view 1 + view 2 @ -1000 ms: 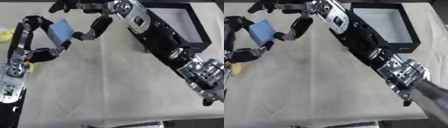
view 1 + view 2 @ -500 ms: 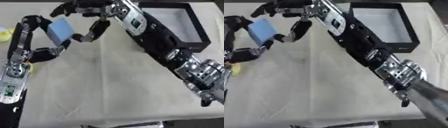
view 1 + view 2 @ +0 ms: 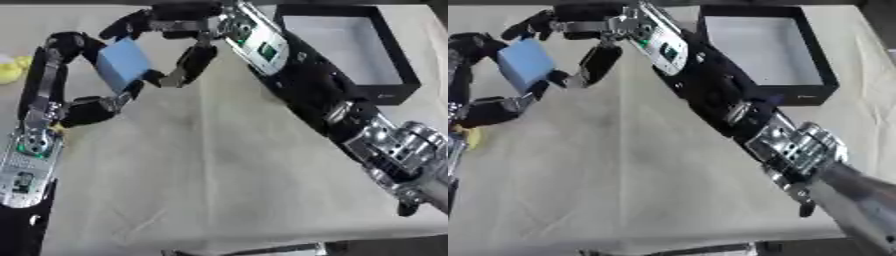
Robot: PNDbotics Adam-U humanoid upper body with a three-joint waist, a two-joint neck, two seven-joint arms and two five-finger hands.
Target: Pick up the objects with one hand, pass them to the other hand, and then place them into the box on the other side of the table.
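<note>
A blue block (image 3: 122,62) is held up above the table's left side. My left hand (image 3: 87,107) is shut on it from the left and from below. My right hand (image 3: 179,20) reaches across from the right; its fingers (image 3: 131,27) curl over the block's top edge and its thumb (image 3: 184,67) touches the lower right corner. The black box (image 3: 389,95) with a pale inside stands at the far right, with nothing in it.
A yellow object (image 3: 9,70) lies at the table's left edge, behind my left arm. My right arm (image 3: 350,120) stretches diagonally across the beige cloth (image 3: 201,175) from the lower right, passing next to the box.
My right hand has moved left and down onto the block, its fingers coming over the top edge. The left hand has kept hold of the block.
</note>
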